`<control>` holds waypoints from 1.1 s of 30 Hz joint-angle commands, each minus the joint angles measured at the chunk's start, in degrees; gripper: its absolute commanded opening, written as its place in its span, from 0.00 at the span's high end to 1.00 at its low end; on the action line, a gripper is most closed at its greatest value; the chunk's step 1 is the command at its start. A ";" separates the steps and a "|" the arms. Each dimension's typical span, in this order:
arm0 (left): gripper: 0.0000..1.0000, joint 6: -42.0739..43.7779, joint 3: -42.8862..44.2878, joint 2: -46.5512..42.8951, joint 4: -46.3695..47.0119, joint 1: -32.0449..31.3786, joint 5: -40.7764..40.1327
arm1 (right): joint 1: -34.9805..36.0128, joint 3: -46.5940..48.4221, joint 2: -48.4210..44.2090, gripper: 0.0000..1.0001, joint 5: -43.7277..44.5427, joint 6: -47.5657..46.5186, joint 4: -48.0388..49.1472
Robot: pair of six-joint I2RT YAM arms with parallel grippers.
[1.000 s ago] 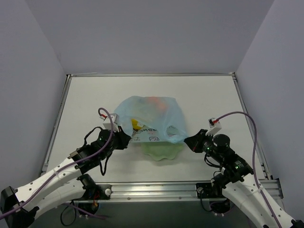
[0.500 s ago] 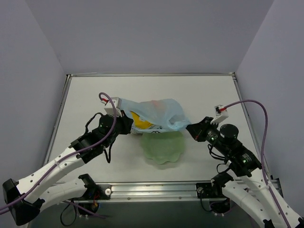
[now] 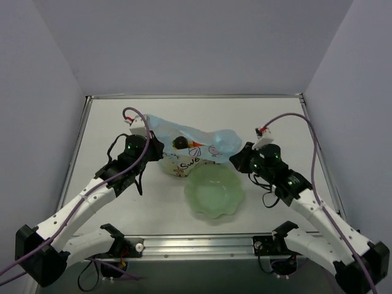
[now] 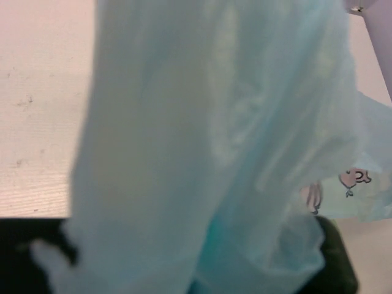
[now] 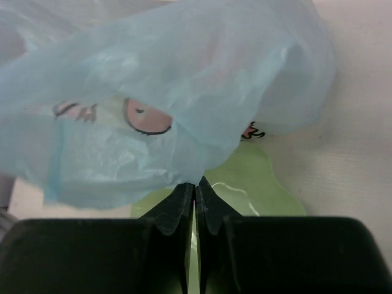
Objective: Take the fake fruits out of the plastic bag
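Note:
The light-blue plastic bag (image 3: 205, 142) hangs stretched between my two grippers, above the table behind the bowl. My left gripper (image 3: 153, 146) is shut on its left end. In the left wrist view the bag (image 4: 208, 122) fills the picture and hides the jaws. My right gripper (image 3: 236, 161) is shut on the bag's right end; in the right wrist view the closed jaws (image 5: 195, 184) pinch the bag's edge (image 5: 184, 79). A small dark round fruit (image 3: 179, 143) shows through the bag, with a bit of orange beside it. The other fruits are hidden in the sagging lower part.
The pale green scalloped bowl (image 3: 214, 193) stands empty on the table just in front of the bag, between the arms; it also shows under the right jaws (image 5: 269, 190). Grey walls enclose the white table (image 3: 275, 119) at the back and on both sides.
Both grippers have lifted and carried the bag farther back. The bag has come off the green bowl, which now lies uncovered.

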 commanded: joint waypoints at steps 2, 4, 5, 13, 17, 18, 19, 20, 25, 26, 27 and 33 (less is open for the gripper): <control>0.98 -1.02 7.40 5.82 6.91 5.16 6.35 | -1.03 2.19 11.29 1.00 6.67 -6.02 13.08; 0.98 -0.76 11.17 10.30 8.92 6.48 7.85 | -3.48 7.28 17.95 1.00 7.03 -7.60 16.42; 0.98 -0.41 15.20 11.71 8.93 6.57 8.55 | -6.28 8.69 19.64 1.00 4.94 -7.69 18.87; 0.98 -0.23 17.54 19.19 9.45 9.73 9.08 | -11.84 11.80 34.31 1.00 5.36 -9.10 26.09; 0.98 -2.87 9.89 21.30 12.80 11.67 11.10 | -14.30 6.61 39.96 1.00 3.87 -5.51 31.19; 0.98 -3.65 8.31 21.30 13.41 11.76 11.36 | -14.83 5.46 40.48 1.00 3.52 -4.11 32.85; 0.98 -3.92 4.99 21.13 15.24 11.67 11.63 | -15.62 4.67 40.66 1.00 3.60 -3.66 33.30; 0.98 -4.36 3.47 20.87 16.13 11.50 11.63 | -15.80 4.05 40.40 1.00 3.69 -3.48 33.13; 0.98 -6.12 -3.56 19.02 19.56 10.09 12.07 | -16.07 4.57 31.03 0.69 6.67 -5.66 25.15; 0.98 -6.30 -4.96 18.67 20.00 9.83 12.07 | -16.07 5.36 29.43 0.57 6.68 -6.46 21.48; 0.98 -6.47 -5.41 18.14 20.27 9.22 12.07 | -15.98 7.54 27.85 0.46 6.68 -7.25 19.09; 0.98 -6.91 -6.38 15.42 21.41 6.32 11.10 | -9.93 15.89 12.57 0.37 4.22 -13.05 5.11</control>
